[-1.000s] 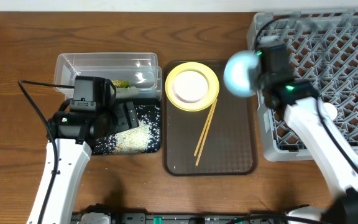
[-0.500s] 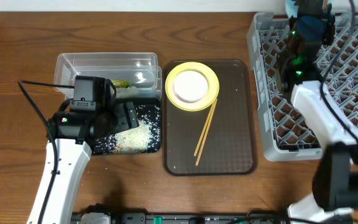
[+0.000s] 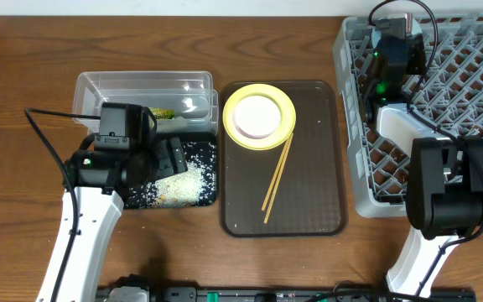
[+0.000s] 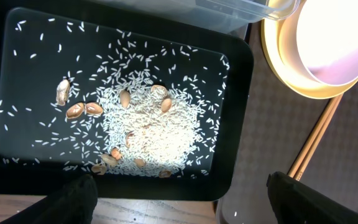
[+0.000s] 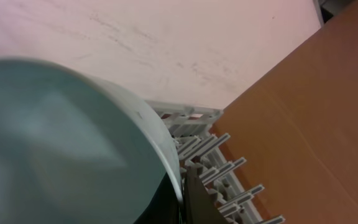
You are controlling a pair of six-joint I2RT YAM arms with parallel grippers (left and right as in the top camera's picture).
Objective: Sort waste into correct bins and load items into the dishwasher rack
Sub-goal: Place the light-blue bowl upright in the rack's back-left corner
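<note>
My right gripper [image 5: 182, 194] is shut on the rim of the light blue bowl [image 5: 61, 143], one finger inside and one outside, at the far left corner of the grey dishwasher rack [image 3: 468, 101]. The rack's pegs [image 5: 211, 152] show just beside the bowl. In the overhead view the wrist hides the bowl. My left gripper [image 4: 185, 208] is open and empty, above the near edge of the black tray [image 3: 210, 195], which holds white rice [image 4: 154, 127]. The wrapper [image 3: 162, 112] lies in the clear tub [image 3: 141, 84]. The white bowl [image 3: 256, 115] sits on the yellow plate [image 3: 285, 105]. The chopsticks [image 3: 277, 176] lie below it. The small cup is out of view.
The plate and chopsticks rest on a brown serving tray [image 3: 309, 210] between the bins and the rack. Several brown nut-like bits [image 4: 82, 110] lie among the rice. The tray's rim [image 4: 235, 155] and the plate's edge [image 4: 272, 56] show in the left wrist view.
My right arm has swung up and right with the light blue bowl, from the brown tray's right edge to the rack's far left corner. The left arm has not moved.
</note>
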